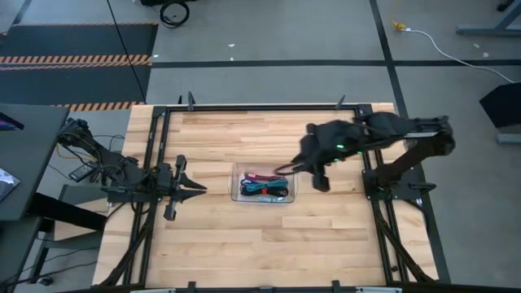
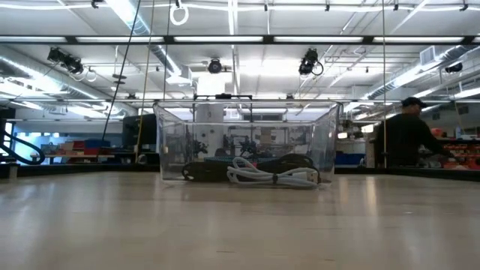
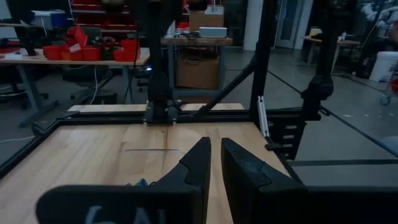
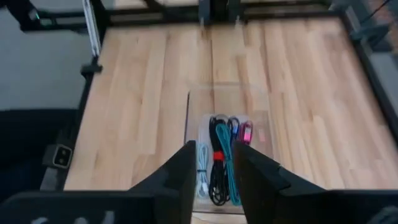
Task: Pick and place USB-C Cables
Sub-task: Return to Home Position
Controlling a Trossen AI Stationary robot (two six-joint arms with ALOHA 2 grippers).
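Nearest to the lens, the right gripper (image 4: 214, 171) shows its two dark fingers with a moderate gap. They hold nothing and touch nothing. In the high view it hangs just beside the right end of the clear tray (image 1: 236, 195). All five USB-C cables (image 4: 215, 152) lie inside this tray, side by side: pale blue, black-and-red, teal, purple, maroon. At the table's left side the left gripper (image 3: 216, 165) waits, well apart from the tray, with only a narrow slit between its fingers and nothing in it. The tray stands near the middle of the wooden table (image 1: 244, 252), with wide free wood on every side up to the black frame (image 1: 260, 106). Behind is a workshop hall with ceiling lights, and a person (image 2: 409, 139) stands far right.
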